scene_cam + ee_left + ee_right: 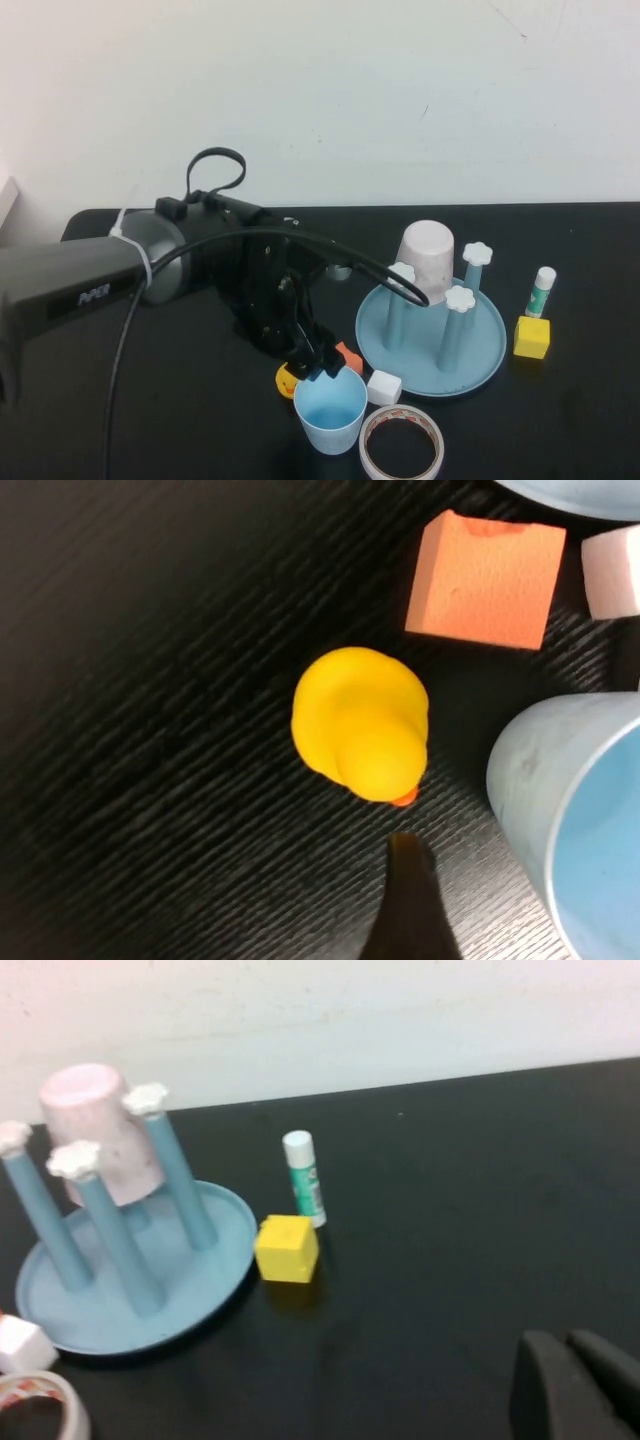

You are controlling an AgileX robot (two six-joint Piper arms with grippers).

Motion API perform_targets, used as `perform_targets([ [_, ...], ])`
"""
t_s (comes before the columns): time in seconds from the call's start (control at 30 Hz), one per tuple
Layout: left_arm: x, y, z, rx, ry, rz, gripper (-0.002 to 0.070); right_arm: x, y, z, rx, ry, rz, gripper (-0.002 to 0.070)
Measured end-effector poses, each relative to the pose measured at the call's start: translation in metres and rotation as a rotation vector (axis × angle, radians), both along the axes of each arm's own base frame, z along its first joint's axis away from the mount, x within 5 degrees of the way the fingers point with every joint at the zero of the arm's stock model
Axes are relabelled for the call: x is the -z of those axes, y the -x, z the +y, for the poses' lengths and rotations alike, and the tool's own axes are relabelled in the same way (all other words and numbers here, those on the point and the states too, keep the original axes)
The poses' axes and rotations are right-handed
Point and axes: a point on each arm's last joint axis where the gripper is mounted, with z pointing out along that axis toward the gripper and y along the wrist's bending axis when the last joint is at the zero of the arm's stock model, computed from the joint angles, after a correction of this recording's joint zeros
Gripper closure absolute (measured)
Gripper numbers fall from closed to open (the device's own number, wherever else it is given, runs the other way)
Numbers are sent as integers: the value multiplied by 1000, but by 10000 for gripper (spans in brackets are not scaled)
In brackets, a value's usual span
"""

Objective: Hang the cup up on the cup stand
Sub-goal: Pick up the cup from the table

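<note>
A yellow duck (360, 723), orange block (487, 578) and white cube (384, 387) crowd the cup (330, 410), which stands upright in front of the cup stand (485, 370), tape roll (401, 444) beside it. The left gripper (322, 368) sits at its rim, wide open. The right gripper (566, 1385), pressed together, hangs apart.

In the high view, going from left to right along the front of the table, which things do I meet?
Left gripper over the yellow duck, blue cup, white cube, tape roll, cup stand, yellow cube. Right gripper unseen here.
</note>
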Motion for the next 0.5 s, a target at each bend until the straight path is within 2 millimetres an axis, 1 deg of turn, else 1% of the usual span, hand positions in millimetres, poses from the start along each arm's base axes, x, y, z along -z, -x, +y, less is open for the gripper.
perform_targets([
  [0.17,13,-2,-2,-11,0,30,228,0,0,2,-5,-68,0,678],
  [0.27,21,-2,-3,-14,-7,50,228,-1,0,5,-12,-151,1,678],
  [0.4,28,-2,-5,-31,6,75,233,-2,0,11,-24,-313,3,678],
  [0.5,35,-1,-9,-42,17,102,264,-3,1,17,-39,-496,14,678],
])
